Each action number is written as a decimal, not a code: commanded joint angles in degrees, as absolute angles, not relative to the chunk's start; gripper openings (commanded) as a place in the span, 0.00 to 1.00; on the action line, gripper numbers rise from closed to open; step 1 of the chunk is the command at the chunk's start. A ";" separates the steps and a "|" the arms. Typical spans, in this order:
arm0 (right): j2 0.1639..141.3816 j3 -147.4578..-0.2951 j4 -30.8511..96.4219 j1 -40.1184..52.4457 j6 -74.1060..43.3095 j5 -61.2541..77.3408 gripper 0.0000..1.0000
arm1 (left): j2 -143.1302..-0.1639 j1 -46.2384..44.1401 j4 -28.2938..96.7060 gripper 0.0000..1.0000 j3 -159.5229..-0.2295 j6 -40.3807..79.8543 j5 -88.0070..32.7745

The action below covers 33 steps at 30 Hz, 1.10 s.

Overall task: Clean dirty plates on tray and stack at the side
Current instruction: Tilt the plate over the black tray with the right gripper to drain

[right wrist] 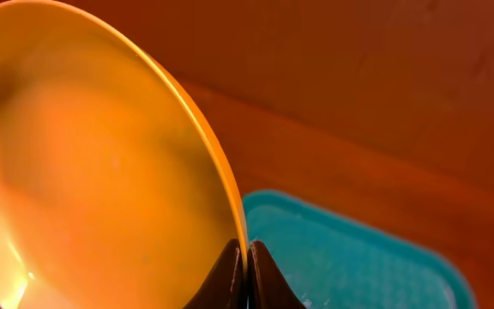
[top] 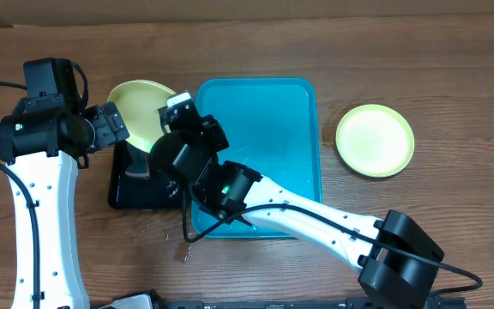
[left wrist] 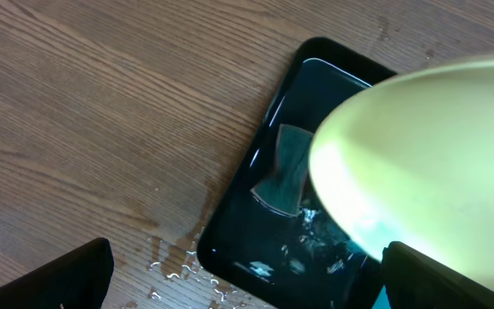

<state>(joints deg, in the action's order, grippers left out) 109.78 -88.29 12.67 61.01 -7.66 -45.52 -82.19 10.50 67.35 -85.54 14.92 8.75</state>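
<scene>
You get even, soft light overhead. Right wrist view: strong orange cast, plate (right wrist: 101,172) blurred up close. Left wrist view: glare on the wet black tray (left wrist: 238,240).

No legible text or labels

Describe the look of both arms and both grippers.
The left arm and right arm have white rounded links, black joints, a small green light each, and black cables alongside. The left gripper and right gripper are black, with dark tapered fingers.
</scene>
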 commanded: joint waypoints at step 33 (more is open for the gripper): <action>107.68 -90.13 -14.57 62.63 30.89 -56.80 0.04 | -82.28 10.70 67.29 1.00 -86.41 15.88 8.49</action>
